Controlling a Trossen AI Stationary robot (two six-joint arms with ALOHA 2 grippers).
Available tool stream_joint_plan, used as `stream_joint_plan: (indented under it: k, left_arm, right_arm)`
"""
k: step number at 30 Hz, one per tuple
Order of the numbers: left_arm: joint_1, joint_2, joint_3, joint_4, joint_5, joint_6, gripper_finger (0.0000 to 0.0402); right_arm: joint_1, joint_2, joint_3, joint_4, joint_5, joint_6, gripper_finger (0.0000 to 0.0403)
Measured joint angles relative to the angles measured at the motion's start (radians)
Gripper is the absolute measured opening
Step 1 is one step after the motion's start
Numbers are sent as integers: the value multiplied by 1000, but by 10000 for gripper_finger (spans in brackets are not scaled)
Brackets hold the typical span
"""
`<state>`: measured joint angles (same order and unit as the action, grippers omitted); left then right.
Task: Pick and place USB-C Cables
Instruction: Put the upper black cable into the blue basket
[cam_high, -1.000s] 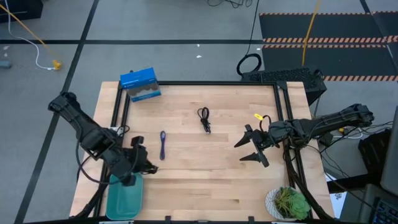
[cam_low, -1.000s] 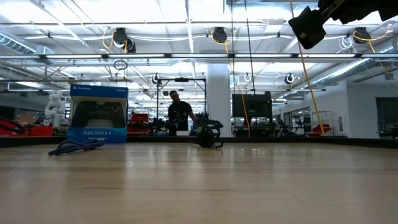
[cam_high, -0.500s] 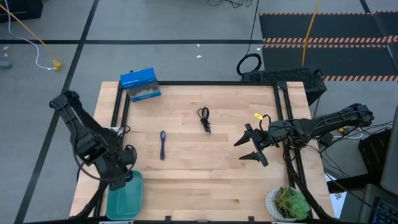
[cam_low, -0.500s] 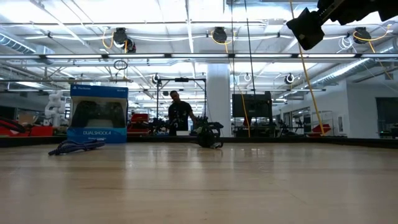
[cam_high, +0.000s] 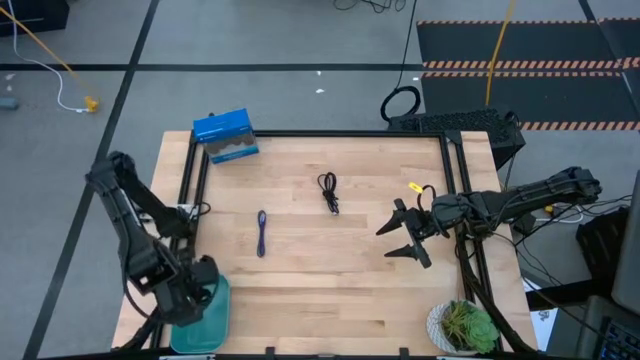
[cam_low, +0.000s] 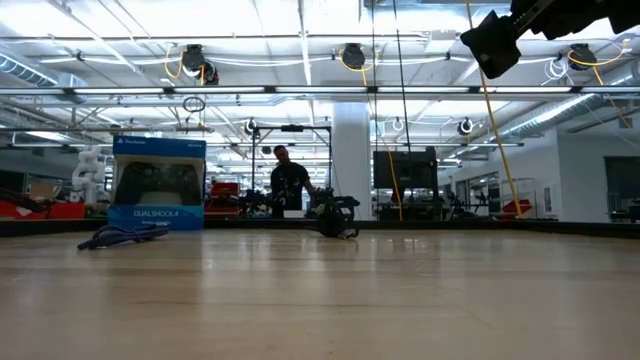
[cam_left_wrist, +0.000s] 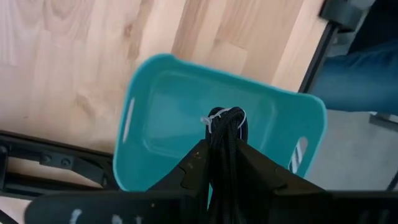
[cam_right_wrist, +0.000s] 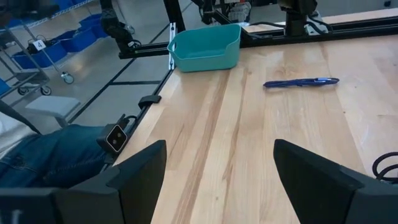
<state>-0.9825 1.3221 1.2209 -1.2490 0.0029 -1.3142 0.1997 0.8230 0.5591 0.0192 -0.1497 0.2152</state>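
Moved since a second ago: left gripper (cam_high: 197, 291) has swung from beside the blue-purple cable to above the teal tray (cam_high: 208, 335); the right arm and both loose cables lie as before.
Left gripper: fingers pinched narrow on a black bundled cable (cam_left_wrist: 224, 127), which the left wrist view shows hanging directly above the teal tray's floor (cam_left_wrist: 168, 124), a white tie near its top.
Teal tray: at the table's near left corner; no cable lies inside it in the left wrist view.
Blue-purple cable (cam_high: 261, 232): flat on the wood, up and to the right of the teal tray, well apart from it; it also shows in the right wrist view (cam_right_wrist: 301, 82).
Second black cable (cam_high: 329, 189): coiled farther right of the blue-purple one, toward the table's middle.
Right gripper (cam_high: 398, 240): fingers spread wide, hovering over the table far right of the teal tray.
Blue box (cam_high: 225, 134): at the table's far edge, beyond the teal tray.
Potted plant (cam_high: 463, 325): at the near right corner, opposite the teal tray.
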Motion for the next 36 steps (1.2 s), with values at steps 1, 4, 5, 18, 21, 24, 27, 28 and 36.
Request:
stream_joint_plan:
  k: [1,4,5,18,21,24,27,28,36]
  left_arm:
    - [-6,14,0,3,-1,0,65]
    - [-23,56,0,12,-1,8,65]
    - [-27,70,0,20,0,21,65]
    - [-37,242,-1,142,-1,219,65]
    - [-37,271,-1,171,1,274,65]
    - [-37,292,-1,218,16,328,65]
    - [-37,302,-1,237,26,342,65]
    - [-37,306,-2,242,30,342,65]
    - [-41,341,-2,231,93,352,65]
  right_arm:
    - [0,0,0,3,0,0,286]
    - [0,0,0,16,0,-1,286]
    - [0,0,0,16,0,-4,286]
    - [-3,0,0,22,0,-30,286]
    - [-9,0,0,23,0,-30,286]
    - [-11,0,0,24,0,-30,286]
    - [-11,0,0,25,-1,-30,286]
    - [-11,0,0,25,-1,-29,286]
    - [-11,0,0,25,-2,-27,286]
